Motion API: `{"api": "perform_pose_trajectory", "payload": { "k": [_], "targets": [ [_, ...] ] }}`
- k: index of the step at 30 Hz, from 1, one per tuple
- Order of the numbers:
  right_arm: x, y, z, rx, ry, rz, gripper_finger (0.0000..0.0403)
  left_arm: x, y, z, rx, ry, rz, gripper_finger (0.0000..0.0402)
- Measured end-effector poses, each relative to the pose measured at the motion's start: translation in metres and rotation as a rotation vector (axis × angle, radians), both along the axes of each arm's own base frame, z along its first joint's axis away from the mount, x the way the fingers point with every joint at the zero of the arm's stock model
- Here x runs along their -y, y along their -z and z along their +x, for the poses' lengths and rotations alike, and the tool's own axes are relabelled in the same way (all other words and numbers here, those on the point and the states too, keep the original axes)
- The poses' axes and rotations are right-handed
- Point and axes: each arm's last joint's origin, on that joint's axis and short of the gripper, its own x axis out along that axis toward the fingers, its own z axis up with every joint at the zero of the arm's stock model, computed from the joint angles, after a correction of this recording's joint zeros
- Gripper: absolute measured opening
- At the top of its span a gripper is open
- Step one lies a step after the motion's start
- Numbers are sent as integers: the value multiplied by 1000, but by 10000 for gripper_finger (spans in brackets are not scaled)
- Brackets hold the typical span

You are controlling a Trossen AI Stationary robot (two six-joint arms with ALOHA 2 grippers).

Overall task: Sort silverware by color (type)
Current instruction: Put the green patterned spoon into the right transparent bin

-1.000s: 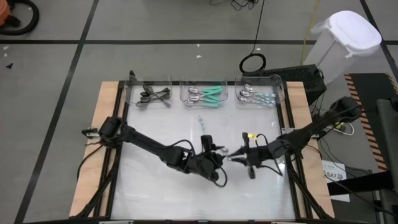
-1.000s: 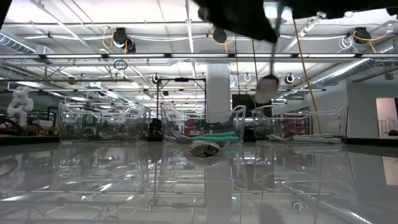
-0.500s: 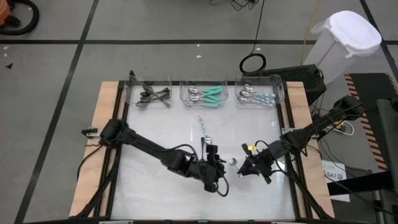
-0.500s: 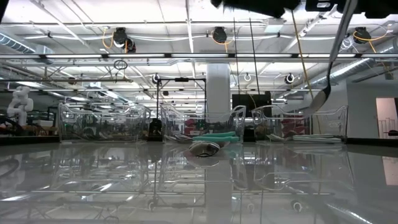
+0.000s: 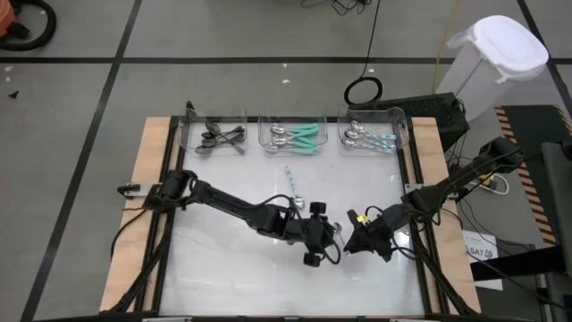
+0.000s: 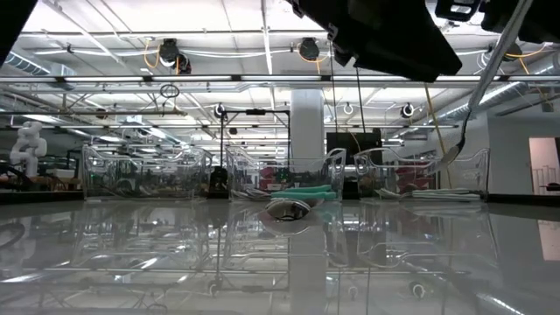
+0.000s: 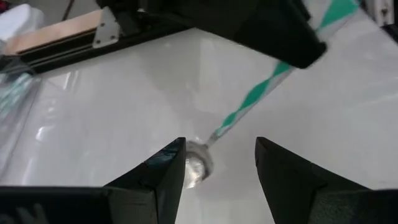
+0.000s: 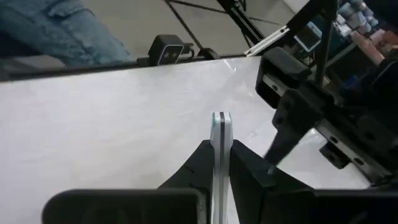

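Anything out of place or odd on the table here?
One teal-handled spoon lies loose on the table, outside the bins where the rest sit sorted. Another spoon hangs in the air, clamped in the right gripper, with the open left gripper at its bowl. Nothing spilled or damaged.

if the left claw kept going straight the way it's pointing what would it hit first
Likely the teal-handled spoon held by the right claw: its bowl hangs beyond the open left claw's fingers. Depth is uncertain.
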Motion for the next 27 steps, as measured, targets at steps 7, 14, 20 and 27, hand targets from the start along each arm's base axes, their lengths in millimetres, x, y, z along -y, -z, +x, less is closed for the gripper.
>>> {"api": "perform_pose_trajectory", "payload": {
  "k": [7, 14, 20, 27],
  "targets": [
    [0, 4, -2, -23, -48, -32, 27, 3, 5, 6, 36, 88, 3, 193],
    [-1, 5, -2, -25, -96, -40, 27, 7, 35, 17, 45, 170, 73, 193],
    [-2, 5, -2, -28, -105, -41, 27, 0, 35, 22, 90, 159, 73, 193],
    [-2, 5, -3, -26, -127, -41, 27, -7, 53, 31, 105, 201, 63, 192]
  ]
}}
